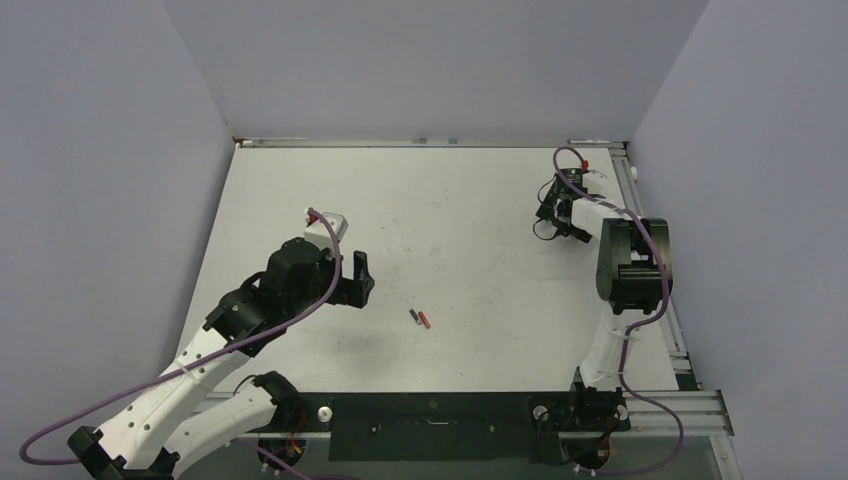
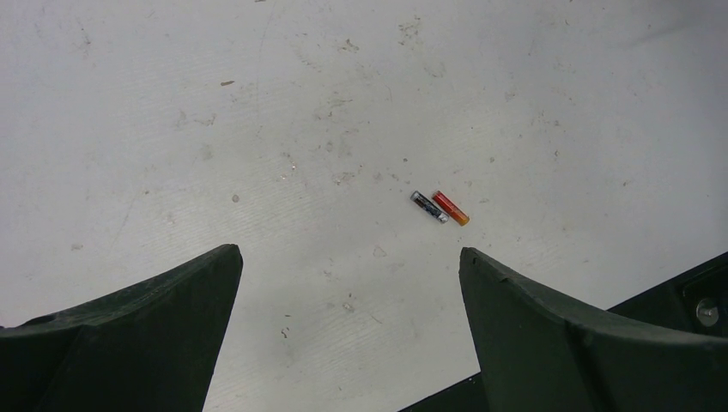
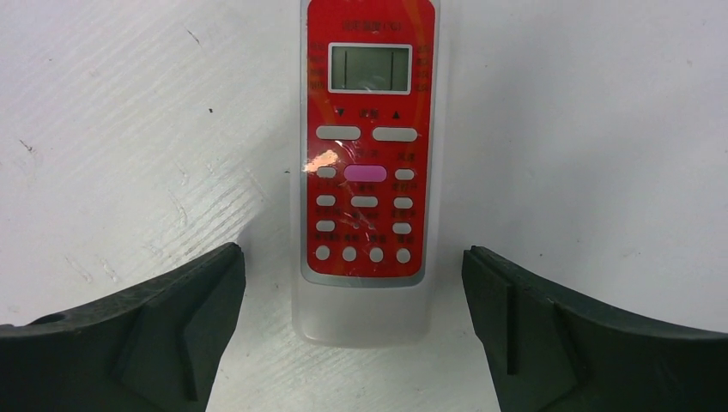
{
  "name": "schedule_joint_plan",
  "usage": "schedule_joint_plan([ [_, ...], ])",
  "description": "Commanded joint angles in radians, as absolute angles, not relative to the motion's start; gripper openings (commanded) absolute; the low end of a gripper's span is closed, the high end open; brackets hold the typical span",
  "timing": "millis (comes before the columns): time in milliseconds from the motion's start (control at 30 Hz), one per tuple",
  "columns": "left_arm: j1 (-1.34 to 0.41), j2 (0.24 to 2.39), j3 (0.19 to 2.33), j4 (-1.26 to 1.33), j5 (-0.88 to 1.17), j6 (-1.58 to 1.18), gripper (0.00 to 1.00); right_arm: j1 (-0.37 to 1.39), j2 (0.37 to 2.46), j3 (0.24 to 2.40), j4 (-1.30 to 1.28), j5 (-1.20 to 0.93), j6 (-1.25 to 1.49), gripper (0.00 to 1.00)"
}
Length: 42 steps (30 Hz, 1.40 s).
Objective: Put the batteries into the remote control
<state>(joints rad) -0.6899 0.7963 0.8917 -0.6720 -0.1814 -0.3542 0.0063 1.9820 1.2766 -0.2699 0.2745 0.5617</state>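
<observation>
We judge this site to be a robotics laboratory test cell. A white table (image 1: 480, 200) stands closed in on three sides by plain grey partition walls (image 1: 430, 60). The left wrist view shows its surface scuffed and speckled with wear marks. Aluminium extrusion rails (image 1: 690, 402) frame its right and near edges. We record a left arm (image 1: 200, 350) and a right arm (image 1: 632, 265), both based at the near edge beside a black mounting plate (image 1: 430, 425). Purple cables (image 1: 100, 396) run exposed along both arms.
</observation>
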Motion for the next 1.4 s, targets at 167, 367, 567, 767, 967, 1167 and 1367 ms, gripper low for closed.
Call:
schedule_joint_plan([
  [167,-0.68,0.79,0.894,-0.622,-0.158,-0.339,0.96,0.003,2.036,1.299,-0.283,0.305,0.568,0.91],
  [367,-0.679,0.785,0.892,-0.624,-0.162,-0.339,0.96,0.003,2.037,1.266,-0.258,0.298,0.576,0.83],
  [567,-0.679,0.787,0.893,-0.623,-0.163,-0.34,0.96,0.003,2.025,1.241,-0.235,0.269,0.592,0.66],
  [767,-0.68,0.79,0.893,-0.627,-0.164,-0.34,0.96,0.003,1.985,1.217,-0.228,0.239,0.6,0.22],
  [967,-0.68,0.792,0.892,-0.627,-0.163,-0.341,0.96,0.003,1.927,1.199,-0.228,0.212,0.595,0.08],
  [1167,-0.679,0.787,0.891,-0.628,-0.161,-0.344,0.96,0.043,1.865,1.172,-0.229,0.201,0.576,0.08],
  [1367,-0.68,0.782,0.887,-0.628,-0.16,-0.346,0.96,0.111,1.765,1.1,-0.19,0.169,0.545,0.08],
])
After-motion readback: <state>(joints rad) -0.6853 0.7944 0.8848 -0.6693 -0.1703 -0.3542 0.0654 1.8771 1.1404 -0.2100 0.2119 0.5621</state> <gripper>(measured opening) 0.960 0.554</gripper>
